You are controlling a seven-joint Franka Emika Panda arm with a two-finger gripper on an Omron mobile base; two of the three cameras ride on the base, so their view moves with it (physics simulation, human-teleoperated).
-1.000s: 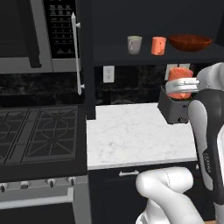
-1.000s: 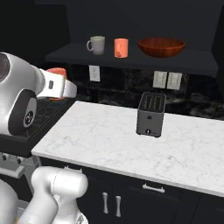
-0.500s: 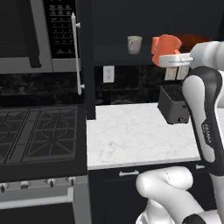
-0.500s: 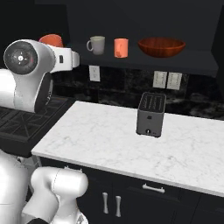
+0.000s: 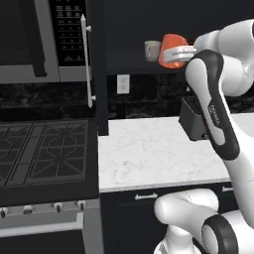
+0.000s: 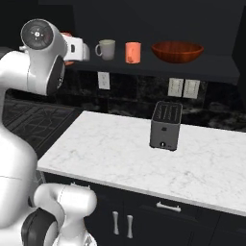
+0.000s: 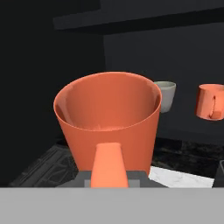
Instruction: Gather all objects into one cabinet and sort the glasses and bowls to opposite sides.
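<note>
Left base view: the arm reaches up to shelf height, its pincer (image 5: 186,49) shut on an orange cup (image 5: 171,49) just right of the grey-beige cup (image 5: 152,50); the marble table (image 5: 149,149) below lies bare beside the toaster (image 5: 194,119).

Right base view: the shelf (image 6: 202,67) carries the grey-beige cup, a second orange cup (image 6: 133,52) and the bowl (image 6: 177,51); free shelf remains at its left end.

Hand view: the held cup sits upright, open mouth facing the camera.
</note>
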